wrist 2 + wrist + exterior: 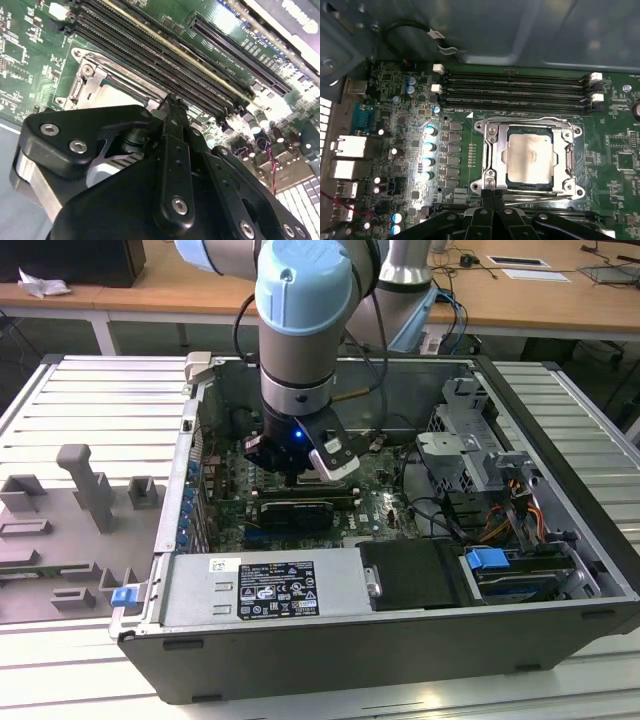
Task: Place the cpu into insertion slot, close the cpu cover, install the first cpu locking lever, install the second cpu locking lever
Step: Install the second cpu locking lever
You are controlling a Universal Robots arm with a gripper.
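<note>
The arm reaches straight down into the open computer case (560,570), gripper (492,196) low over the green board, fingers pressed together with nothing between them. Just beyond the tips sits the cpu (530,157), seated in the insertion slot (572,165) with the cpu cover (496,160) closed around it. 4 memory slots (515,90) run behind.

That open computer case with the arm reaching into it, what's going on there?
A robot arm has lowered its gripper into an open computer case, right at the edge of the insertion slot on the green board. The cpu sits in the slot, the cpu cover framing it. The jaws are pressed together, holding nothing.
</note>
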